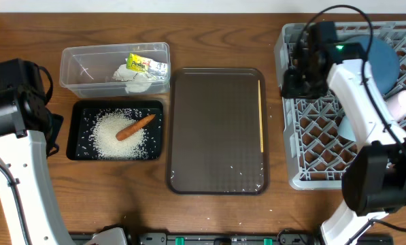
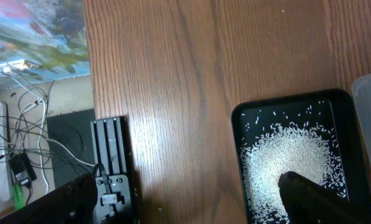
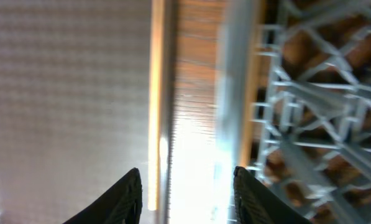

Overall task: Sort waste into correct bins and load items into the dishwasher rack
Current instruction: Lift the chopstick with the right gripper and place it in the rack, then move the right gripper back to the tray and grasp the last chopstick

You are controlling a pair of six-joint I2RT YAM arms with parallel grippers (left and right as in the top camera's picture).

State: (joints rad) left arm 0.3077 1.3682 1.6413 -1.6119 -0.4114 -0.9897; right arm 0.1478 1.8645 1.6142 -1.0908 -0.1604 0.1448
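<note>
A single wooden chopstick (image 1: 260,116) lies along the right edge of the brown serving tray (image 1: 216,129); the right wrist view shows the chopstick (image 3: 153,106) as a pale strip. My right gripper (image 3: 186,174) hangs open and empty over the gap between that tray and the grey dishwasher rack (image 1: 311,146). In the rack sit a large blue bowl (image 1: 383,61) and a pale pink cup (image 1: 403,102). White rice (image 1: 114,136) and an orange carrot (image 1: 134,127) fill the black tray (image 1: 77,139). The clear tub (image 1: 80,64) holds a tissue (image 1: 136,82) and a wrapper (image 1: 143,63). My left gripper (image 2: 185,186) stands wide open beside the black tray (image 2: 238,124).
The front table edge (image 2: 89,93) runs close to my left gripper, with cables and a black bracket (image 2: 110,162) beyond it. A few stray rice grains (image 1: 240,170) lie on the brown serving tray. Bare wood separates the serving tray from the rack.
</note>
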